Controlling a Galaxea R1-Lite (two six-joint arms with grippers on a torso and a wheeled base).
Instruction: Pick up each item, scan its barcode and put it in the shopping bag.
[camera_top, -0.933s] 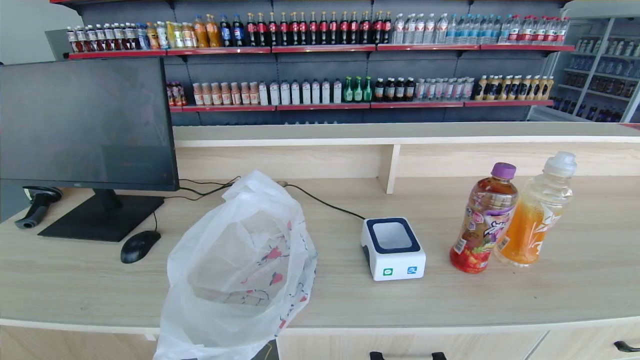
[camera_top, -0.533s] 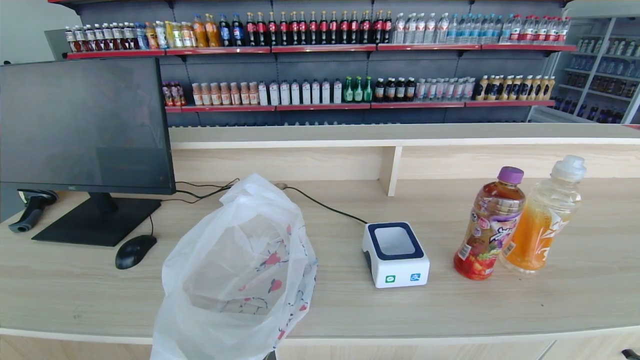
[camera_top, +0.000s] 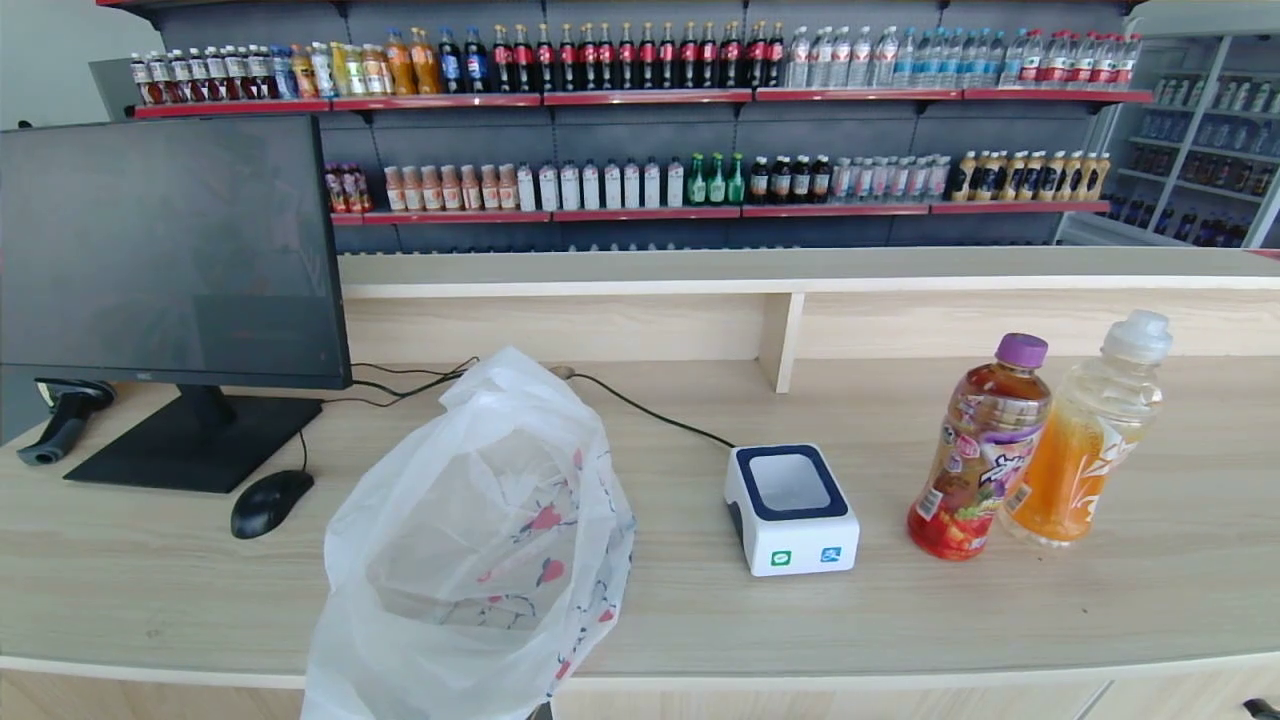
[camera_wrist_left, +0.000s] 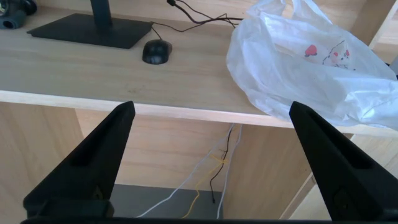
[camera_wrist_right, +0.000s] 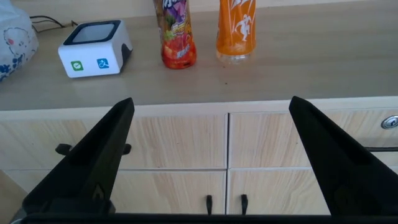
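Camera shift is the only change I see: the whole head view slid a little a moment ago, then settled, and the last two frames match. So the head moved, not the goods. My read: nothing is picked or scanned yet, and the task is at its start.

Left gripper (camera_wrist_left: 211, 106): fingers wide apart, holding nothing, low in front of the counter (camera_top: 1000, 600), facing the shopping bag (camera_top: 480, 540). Right gripper (camera_wrist_right: 211, 100): fingers also wide apart and holding nothing, low in front of the drawers, facing the bottles.

Task things, taken from the scanner (camera_top: 790, 510) at mid-counter:
- purple-cap bottle (camera_top: 975, 450) and orange bottle (camera_top: 1080, 440) at 3 o'clock, both upright. They overlap in the head view, but the right wrist view shows a narrow gap.
- shopping bag at 8 o'clock, slumped, its lower part hanging over the front edge. It looks empty through the film.

Other stuff: monitor (camera_top: 170, 245) at 10 o'clock, mouse (camera_top: 270, 503) at the bag's 9 o'clock, handheld scan gun (camera_top: 60, 415) past the monitor stand, drink shelves behind.

In the way:
- both claws sit below the counter top, so the edge must be cleared first.
- the narrow gap between the bottles leaves little room for a finger. I'd take the purple-cap one from its free side.
- the scanner cable (camera_top: 650, 412) runs off at 11 o'clock behind the bag, clear of the bottle-to-scanner path.
- I can't tell where the bag mouth opens; it may need holding.
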